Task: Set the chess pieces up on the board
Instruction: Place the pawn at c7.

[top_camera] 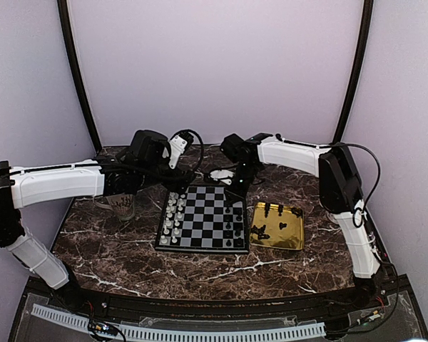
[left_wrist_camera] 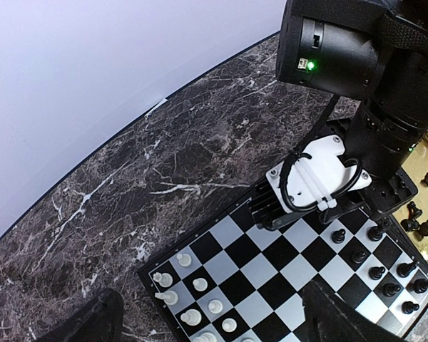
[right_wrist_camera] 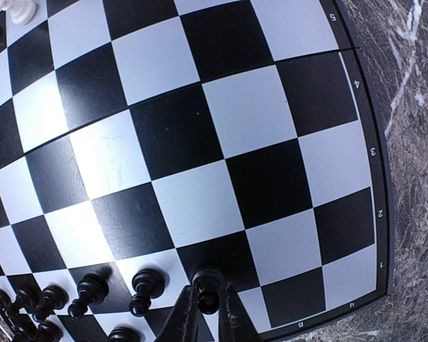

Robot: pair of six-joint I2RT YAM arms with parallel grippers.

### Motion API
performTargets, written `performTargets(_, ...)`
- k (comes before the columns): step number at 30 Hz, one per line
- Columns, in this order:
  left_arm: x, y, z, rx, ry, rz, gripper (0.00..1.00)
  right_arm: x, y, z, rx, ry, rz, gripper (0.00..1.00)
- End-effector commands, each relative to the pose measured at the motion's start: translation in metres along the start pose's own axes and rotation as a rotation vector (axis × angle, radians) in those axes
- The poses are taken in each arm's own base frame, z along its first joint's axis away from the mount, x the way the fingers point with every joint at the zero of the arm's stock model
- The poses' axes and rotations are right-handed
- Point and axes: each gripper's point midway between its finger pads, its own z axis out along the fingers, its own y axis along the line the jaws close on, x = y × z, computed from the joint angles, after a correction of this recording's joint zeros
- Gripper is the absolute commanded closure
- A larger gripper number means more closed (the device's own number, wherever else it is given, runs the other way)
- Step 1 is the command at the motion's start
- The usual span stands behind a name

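Left, white pieces (top_camera: 172, 217) are ranked. My right gripper (right_wrist_camera: 208, 291) pinches a black pawn (right_wrist_camera: 208, 279) on the board (right_wrist_camera: 200, 142) beside its fellows, my left gripper (left_wrist_camera: 214, 313) gapes empty, and several black pieces (top_camera: 260, 231) wait in the gold tray (top_camera: 289, 231).

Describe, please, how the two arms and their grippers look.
Both arms have white shells between black joints: left arm, right arm. Black cables loop at the wrists, a green light glows on the right one. The right gripper has slim black fingers.
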Motion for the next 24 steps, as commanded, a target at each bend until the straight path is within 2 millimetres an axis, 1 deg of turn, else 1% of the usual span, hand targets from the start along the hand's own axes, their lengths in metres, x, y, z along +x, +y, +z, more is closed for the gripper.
performTargets(1, -0.0187, 0.0056, -0.0151, -0.005, -0.043, -0.004, 0.1, -0.0129, -0.0041, -0.0016, 0.029, -0.03, -0.016, 0.89)
performTargets(11, -0.0181, 0.0051, -0.0151, -0.004, -0.041, 0.0, 0.1, -0.0159, -0.0017, 0.0005, 0.008, -0.034, -0.009, 0.89)
performTargets(17, -0.0169, 0.0045, -0.0137, -0.001, -0.037, 0.0, 0.1, -0.0108, -0.0012, 0.0015, 0.008, -0.016, -0.011, 0.88)
performTargets(20, -0.0168, 0.0045, -0.0136, -0.002, -0.037, 0.001, 0.1, -0.0073, 0.0002, 0.004, 0.003, -0.004, -0.012, 0.87)
performTargets(24, -0.0165, 0.0041, -0.0131, 0.0, -0.036, 0.001, 0.1, -0.0072, 0.0002, 0.0017, 0.007, -0.004, -0.011, 0.82)
